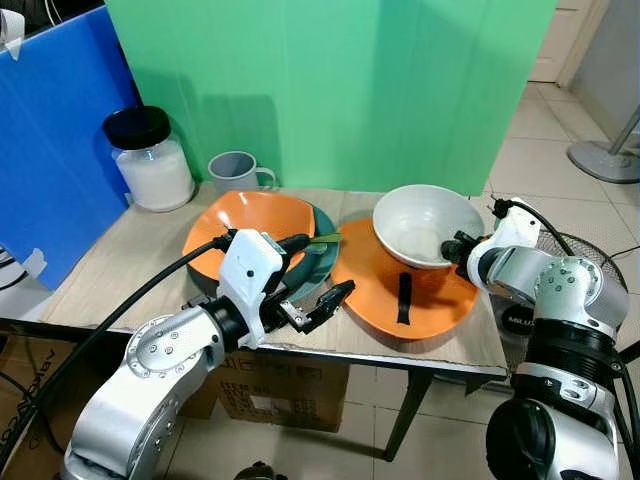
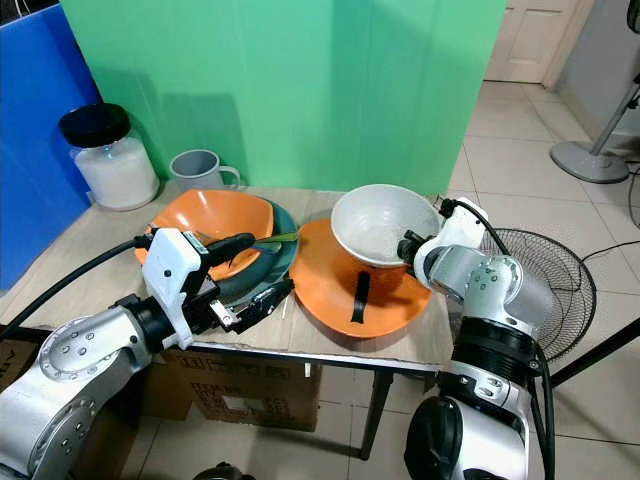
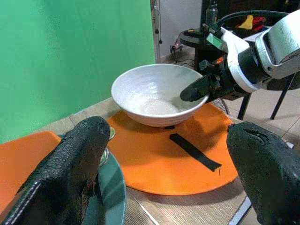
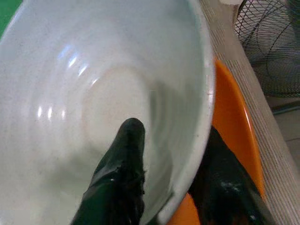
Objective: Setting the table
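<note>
A white bowl (image 1: 420, 222) stands tilted over the far part of an orange plate (image 1: 430, 300) at the table's right end. My right gripper (image 1: 457, 249) is shut on the bowl's right rim, with one finger (image 4: 123, 159) inside and the other outside under the rim. A black strip (image 1: 403, 298) lies on that orange plate. On the left, another orange plate (image 1: 245, 222) rests on a teal plate (image 1: 318, 262), with a green utensil (image 1: 326, 238) across them. My left gripper (image 1: 320, 272) is open well above the teal plate's near edge, holding nothing.
A glass jar (image 1: 150, 160) with a black lid and a grey mug (image 1: 235, 170) stand at the back left of the wooden table (image 1: 110, 270). A green screen rises behind the table and a blue panel (image 1: 50, 150) on the left. A floor fan (image 2: 545, 270) is right of the table.
</note>
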`<state>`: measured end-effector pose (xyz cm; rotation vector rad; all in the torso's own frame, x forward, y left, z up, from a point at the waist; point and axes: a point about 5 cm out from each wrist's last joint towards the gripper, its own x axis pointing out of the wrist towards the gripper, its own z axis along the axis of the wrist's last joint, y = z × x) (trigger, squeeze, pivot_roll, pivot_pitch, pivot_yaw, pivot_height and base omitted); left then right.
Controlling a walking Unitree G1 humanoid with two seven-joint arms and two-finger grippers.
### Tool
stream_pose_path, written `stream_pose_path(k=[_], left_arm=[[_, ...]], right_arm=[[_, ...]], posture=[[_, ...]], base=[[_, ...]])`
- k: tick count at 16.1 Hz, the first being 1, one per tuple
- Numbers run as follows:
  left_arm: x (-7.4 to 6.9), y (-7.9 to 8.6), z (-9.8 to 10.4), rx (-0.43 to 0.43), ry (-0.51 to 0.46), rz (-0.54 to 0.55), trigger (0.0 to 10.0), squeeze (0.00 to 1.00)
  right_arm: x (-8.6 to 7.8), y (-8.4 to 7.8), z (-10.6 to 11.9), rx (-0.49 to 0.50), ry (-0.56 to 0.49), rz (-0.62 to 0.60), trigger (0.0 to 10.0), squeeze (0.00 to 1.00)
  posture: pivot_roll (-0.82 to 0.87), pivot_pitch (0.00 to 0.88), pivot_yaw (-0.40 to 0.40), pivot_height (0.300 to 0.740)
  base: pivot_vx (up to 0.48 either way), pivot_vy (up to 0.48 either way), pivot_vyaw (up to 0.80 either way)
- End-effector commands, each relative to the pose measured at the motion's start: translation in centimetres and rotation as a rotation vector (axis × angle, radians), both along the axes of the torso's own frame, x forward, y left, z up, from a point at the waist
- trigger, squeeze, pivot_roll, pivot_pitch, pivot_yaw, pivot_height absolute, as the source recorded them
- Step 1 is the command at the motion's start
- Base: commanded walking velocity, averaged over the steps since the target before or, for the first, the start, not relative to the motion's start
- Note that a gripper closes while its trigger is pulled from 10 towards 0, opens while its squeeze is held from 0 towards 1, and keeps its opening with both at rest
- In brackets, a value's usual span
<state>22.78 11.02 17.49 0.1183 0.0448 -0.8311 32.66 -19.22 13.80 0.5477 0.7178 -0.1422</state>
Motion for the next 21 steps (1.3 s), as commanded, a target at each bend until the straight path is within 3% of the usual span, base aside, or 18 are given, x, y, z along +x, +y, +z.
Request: stream_pose_path(k=[1,4,13,14,15,16,17,19,21], left_arm=[[0.2,0.0,0.2,0.017,-0.015,-0.001,10.0,0.00],[0.1,-0.1,0.2,0.018,-0.018,-0.001,10.0,0.00],[0.3,-0.3,0.2,0.013,-0.020,0.001,10.0,0.00],[0.4,-0.4,0.3,0.009,-0.029,0.006,10.0,0.00],[0.5,-0.4,0.4,0.007,-0.032,0.009,10.0,0.00],[0.6,-0.4,0.4,0.003,-0.043,0.027,10.0,0.00],[0.7,-0.4,0.4,0.003,-0.051,0.045,10.0,0.00],[1.1,-0.2,0.2,0.003,-0.069,0.119,10.0,0.00],[1.5,-0.5,0.2,-0.018,-0.080,0.178,10.0,0.00]], right_arm=[[0.3,0.5,0.6,0.016,-0.015,0.013,0.0,0.00],[0.3,0.1,0.7,-0.050,-0.039,-0.007,0.0,0.00],[-0.2,0.0,1.4,0.058,-0.047,-0.027,0.0,0.00],[0.0,-0.3,3.6,-0.033,-0.223,-0.030,0.0,0.00],[0.0,-0.3,4.3,-0.057,-0.294,-0.030,0.0,0.00],[-0.3,-0.7,6.2,-0.205,-0.489,-0.055,6.0,0.00],[-0.9,-0.5,7.0,-0.274,-0.544,-0.053,10.0,0.00],[-3.2,1.1,8.3,-0.295,-0.681,0.075,10.0,0.00],[-5.4,1.9,7.7,-0.335,-0.735,0.092,10.0,0.00]], posture=[[0.08,0.000,0.028,0.740],[0.08,0.000,0.033,0.740],[0.07,0.000,0.041,0.740],[0.07,0.000,0.038,0.740],[0.07,0.000,0.038,0.740],[0.07,0.000,0.036,0.740],[0.07,0.000,0.036,0.740],[0.06,0.000,0.040,0.740],[0.06,0.000,0.042,0.740]], base=[[0.000,0.000,0.00],[0.000,0.000,0.00],[0.000,0.000,0.00],[0.000,0.000,0.00],[0.000,0.000,0.00],[0.000,0.000,0.00],[0.000,0.000,0.00],[0.000,0.000,0.00],[0.000,0.000,0.00]])
